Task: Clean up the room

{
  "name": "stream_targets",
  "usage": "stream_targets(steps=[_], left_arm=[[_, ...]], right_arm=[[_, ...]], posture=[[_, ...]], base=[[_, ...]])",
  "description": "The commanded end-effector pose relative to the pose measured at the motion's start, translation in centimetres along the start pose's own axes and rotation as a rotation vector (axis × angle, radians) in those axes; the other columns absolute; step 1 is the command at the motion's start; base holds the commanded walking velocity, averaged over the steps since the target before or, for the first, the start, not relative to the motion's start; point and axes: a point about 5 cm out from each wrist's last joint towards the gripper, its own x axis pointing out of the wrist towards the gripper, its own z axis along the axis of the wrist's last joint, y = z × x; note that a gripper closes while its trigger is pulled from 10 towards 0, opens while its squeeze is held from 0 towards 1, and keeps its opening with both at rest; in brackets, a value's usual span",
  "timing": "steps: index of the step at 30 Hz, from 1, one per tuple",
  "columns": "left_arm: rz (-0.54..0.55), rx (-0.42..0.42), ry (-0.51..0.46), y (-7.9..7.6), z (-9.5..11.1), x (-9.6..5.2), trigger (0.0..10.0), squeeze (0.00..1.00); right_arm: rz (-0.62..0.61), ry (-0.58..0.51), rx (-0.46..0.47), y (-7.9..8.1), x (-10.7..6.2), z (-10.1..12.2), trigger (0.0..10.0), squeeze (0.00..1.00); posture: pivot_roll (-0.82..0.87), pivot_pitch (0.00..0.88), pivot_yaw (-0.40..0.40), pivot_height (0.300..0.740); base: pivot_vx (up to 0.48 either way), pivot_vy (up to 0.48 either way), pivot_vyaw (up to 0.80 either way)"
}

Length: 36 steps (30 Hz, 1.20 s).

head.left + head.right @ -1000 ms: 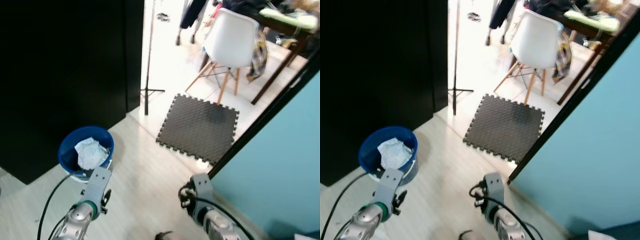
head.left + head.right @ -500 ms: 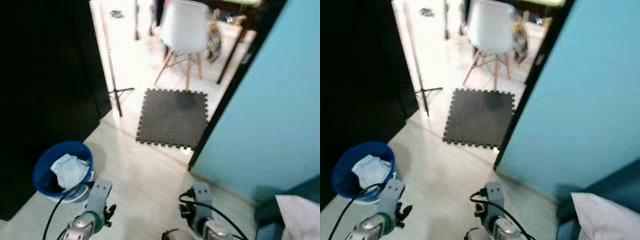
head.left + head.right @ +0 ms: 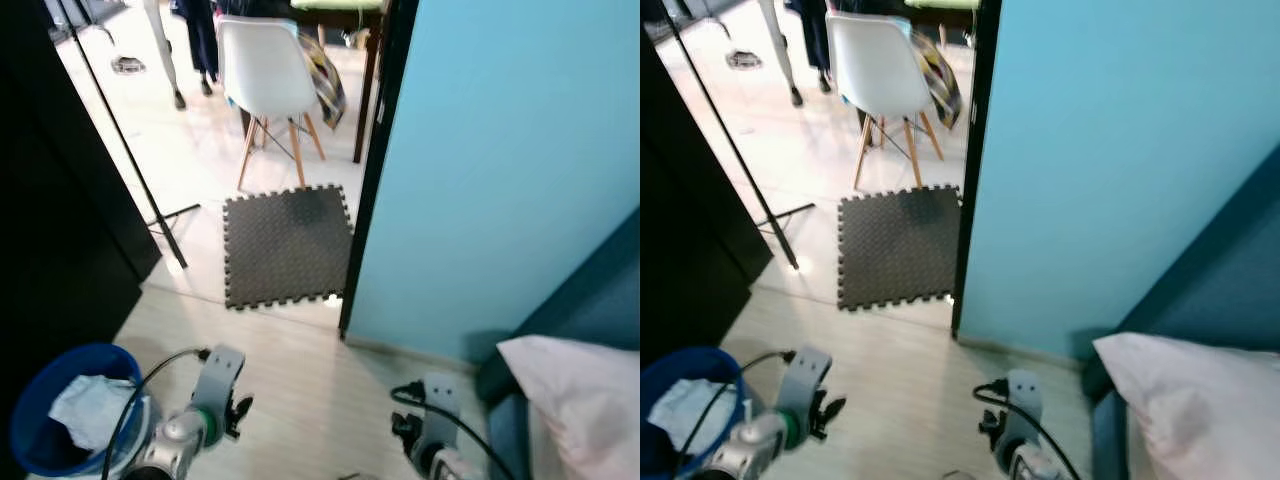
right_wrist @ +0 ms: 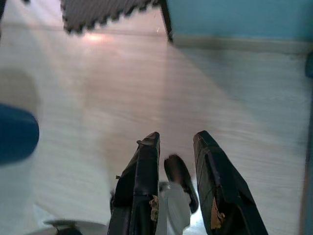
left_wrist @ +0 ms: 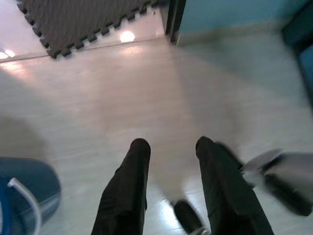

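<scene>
Two empty grippers, bucket already holding trash

Left gripper (image 5: 168,147) and right gripper (image 4: 176,144) hang parted beside the blue bucket (image 3: 45,455), likely idle for walking.

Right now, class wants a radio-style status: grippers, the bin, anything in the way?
Left gripper and right gripper open, empty, low over floor. Blue bin at robot's left, crumpled paper inside. Dark foam mat ahead in doorway.

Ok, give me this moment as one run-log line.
left gripper: open, empty, low over floor | right gripper: open, empty | blue bin: at robot's left, holds crumpled white paper | ahead: foam mat, white chair
</scene>
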Motion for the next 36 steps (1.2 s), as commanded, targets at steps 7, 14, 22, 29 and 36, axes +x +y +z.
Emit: stream_targets(steps=[7, 14, 22, 29, 36], left_arm=[[0.037, 0.045, -0.014, 0.5, -0.2, -0.2, 10.0, 0.0], [0.041, 0.043, -0.135, 0.8, 2.5, 0.0, 10.0, 0.0], [0.024, 0.064, -0.336, 0.0, 7.5, 0.0, 10.0, 0.0], [-0.041, 0.091, -0.484, -1.6, 11.3, -0.7, 10.0, 0.0], [-0.088, 0.079, -0.58, -2.8, 14.1, -1.6, 10.0, 0.0]], right_arm=[[0.002, -0.049, -0.011, 0.0, 0.0, 0.6, 10.0, 0.0], [0.014, -0.203, -0.056, -0.3, 0.1, 3.3, 10.0, 0.0], [0.05, -0.394, -0.103, 0.8, 0.0, 7.1, 10.0, 0.0], [0.033, -0.516, -0.085, 1.0, -0.3, 9.8, 10.0, 0.0], [-0.081, -0.618, 0.019, -1.1, -1.1, 12.2, 10.0, 0.0]], posture=[[-0.1, 0.028, 0.086, 0.74], [-0.11, 0.036, 0.087, 0.74], [-0.12, 0.044, 0.087, 0.74], [-0.12, 0.047, 0.089, 0.74], [-0.12, 0.049, 0.09, 0.74]], base=[[0.0, 0.0, -0.8], [0.0, 0.0, -0.8], [0.0, 0.0, -0.8], [0.0, 0.0, -0.8], [0.0, 0.0, -0.8]])
